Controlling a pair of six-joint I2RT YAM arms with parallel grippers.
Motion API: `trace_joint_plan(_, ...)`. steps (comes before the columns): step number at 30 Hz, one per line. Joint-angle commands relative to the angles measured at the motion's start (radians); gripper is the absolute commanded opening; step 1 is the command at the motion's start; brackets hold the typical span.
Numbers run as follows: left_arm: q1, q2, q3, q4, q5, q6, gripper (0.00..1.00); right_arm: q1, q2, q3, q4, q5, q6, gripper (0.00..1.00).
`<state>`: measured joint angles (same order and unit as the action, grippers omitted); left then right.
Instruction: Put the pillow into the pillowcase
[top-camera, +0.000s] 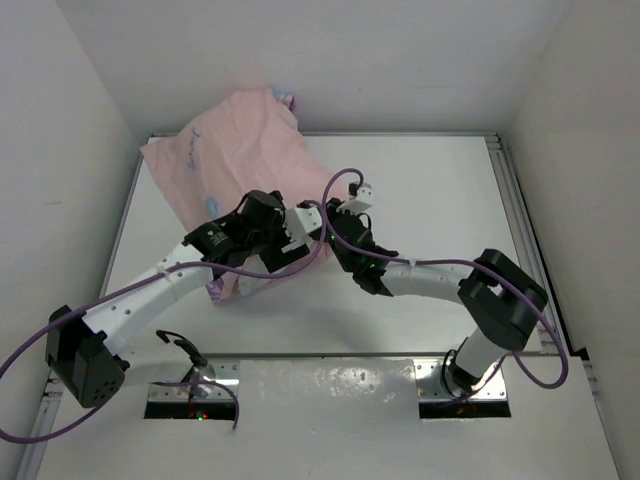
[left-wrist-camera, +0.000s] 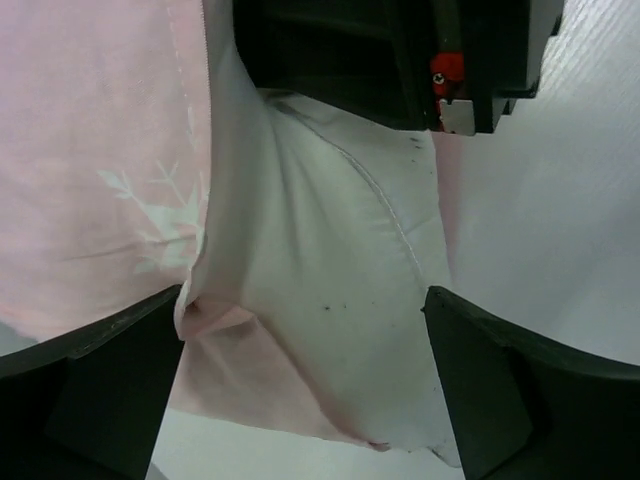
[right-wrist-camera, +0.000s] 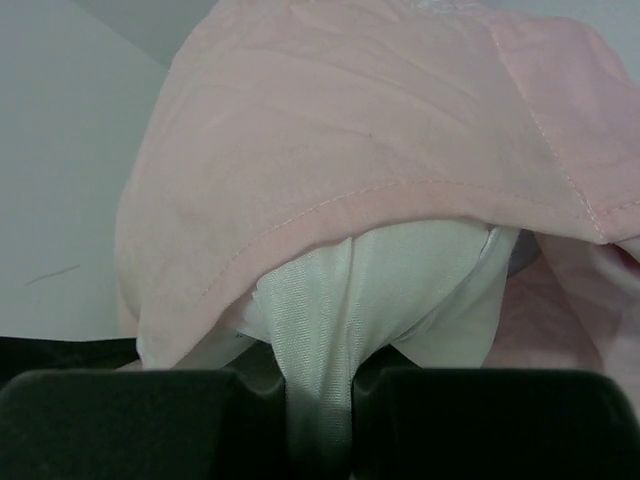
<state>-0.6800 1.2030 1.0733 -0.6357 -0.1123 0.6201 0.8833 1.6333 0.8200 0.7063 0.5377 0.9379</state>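
Right pincer (right-wrist-camera: 320, 388) clamps the pillow (right-wrist-camera: 400, 270) to push it under the pillowcase (right-wrist-camera: 330, 130) hem; left pincer (left-wrist-camera: 303, 305) gapes wide, gripping nothing.

- The top external camera sits above and behind the arm bases and looks steeply down toward the far wall. It is the farthest off and takes in the whole table (top-camera: 440, 190).
- The left wrist camera looks along the left gripper (left-wrist-camera: 305, 390), very close to the pillow (left-wrist-camera: 330, 290) and pillowcase (left-wrist-camera: 90, 150).
- The right wrist camera looks along the right gripper (right-wrist-camera: 320, 410). It is closer still, and cloth fills its frame.
- All three views share the pillow's end at the pillowcase mouth, mid-table.
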Motion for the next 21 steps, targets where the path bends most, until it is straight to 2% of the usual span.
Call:
trace_joint_plan(1, 0.022, 0.032, -0.091, 0.115, 0.01, -0.019, 1.0, -0.001, -0.016, 0.079, 0.168, -0.007, 0.001, 0.0)
trace_joint_plan(4, 0.04, 0.056, -0.142, 0.273, -0.087, -0.023, 1.0, -0.001, -0.027, 0.082, 0.148, -0.019, 0.019, 0.0)
trace_joint_plan(5, 0.046, 0.066, -0.142, 0.286, -0.096, -0.026, 0.96, -0.001, -0.032, 0.08, 0.148, -0.024, 0.019, 0.0)
trace_joint_plan(6, 0.054, 0.073, -0.138, 0.295, -0.096, -0.034, 0.87, -0.001, -0.039, 0.079, 0.147, -0.03, 0.019, 0.0)
trace_joint_plan(7, 0.069, 0.084, -0.13, 0.303, -0.078, -0.042, 0.6, -0.003, -0.044, 0.074, 0.145, -0.033, 0.022, 0.0)
trace_joint_plan(8, 0.076, 0.089, -0.109, 0.297, -0.055, -0.048, 0.49, -0.004, -0.047, 0.073, 0.142, -0.039, 0.022, 0.0)
trace_joint_plan(9, 0.091, 0.092, -0.093, 0.286, 0.0, -0.059, 0.18, -0.006, -0.055, 0.068, 0.14, -0.042, 0.024, 0.0)
trace_joint_plan(10, 0.097, 0.096, -0.076, 0.265, 0.013, -0.072, 0.0, -0.01, -0.058, 0.067, 0.137, -0.047, 0.027, 0.0)
trace_joint_plan(12, 0.12, 0.096, -0.033, 0.248, 0.048, -0.112, 0.0, -0.024, -0.073, 0.061, 0.127, -0.056, 0.029, 0.0)
trace_joint_plan(15, 0.143, 0.09, 0.031, 0.211, 0.007, -0.149, 0.0, -0.058, -0.104, 0.07, 0.011, -0.091, 0.022, 0.02)
trace_joint_plan(16, 0.149, 0.09, 0.051, 0.202, -0.01, -0.154, 0.0, -0.073, -0.118, 0.074, -0.031, -0.116, 0.016, 0.13)
trace_joint_plan(17, 0.155, 0.09, 0.072, 0.196, -0.029, -0.158, 0.0, -0.087, -0.128, 0.079, -0.081, -0.146, 0.015, 0.53)
trace_joint_plan(18, 0.164, 0.093, 0.123, 0.188, -0.052, -0.16, 0.0, -0.122, -0.144, 0.077, -0.134, -0.18, 0.013, 0.65)
trace_joint_plan(20, 0.171, 0.098, 0.172, 0.16, -0.064, -0.161, 0.0, -0.154, -0.208, 0.05, -0.298, -0.194, 0.025, 0.81)
trace_joint_plan(21, 0.172, 0.104, 0.216, 0.15, -0.064, -0.16, 0.0, -0.161, -0.239, -0.017, -0.347, -0.174, 0.033, 0.82)
